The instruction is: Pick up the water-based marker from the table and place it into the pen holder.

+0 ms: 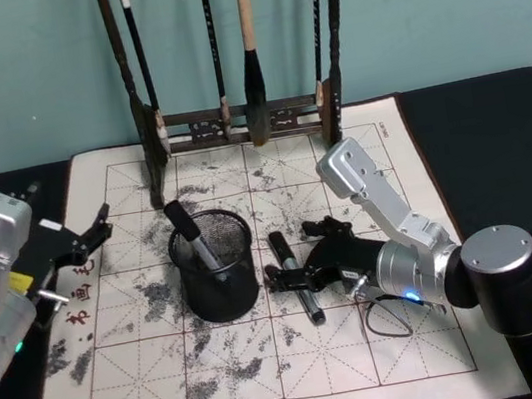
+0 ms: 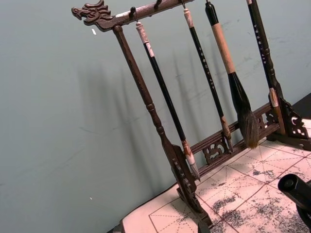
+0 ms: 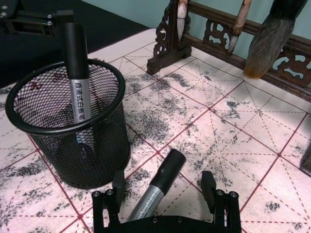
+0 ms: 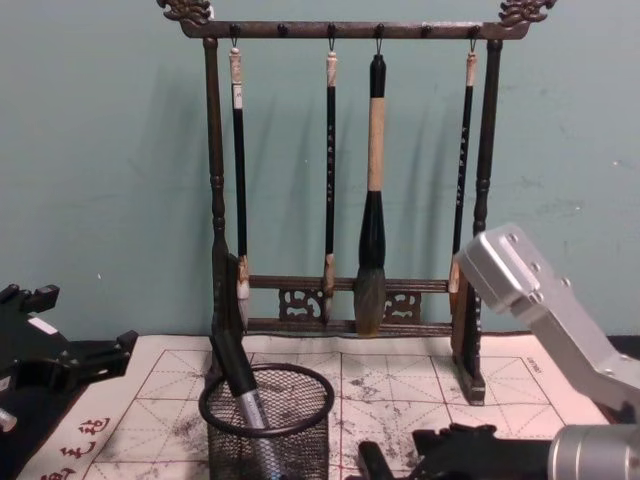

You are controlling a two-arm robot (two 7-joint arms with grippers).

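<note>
Right wrist view shows the right gripper (image 3: pixel 163 178) low over the calligraphy mat (image 3: pixel 218 126), its fingers spread wide on either side of the water-based marker (image 3: pixel 154 187), neither one touching it. The marker lies flat on the mat between them, black cap pointing away from the gripper. Just to this gripper's left stands the pen holder (image 3: pixel 97 150), upright, with a second marker (image 3: pixel 77 82) leaning inside. The left gripper (image 1: pixel 85 238) hangs beyond the holder, well apart, at the mat's edge.
</note>
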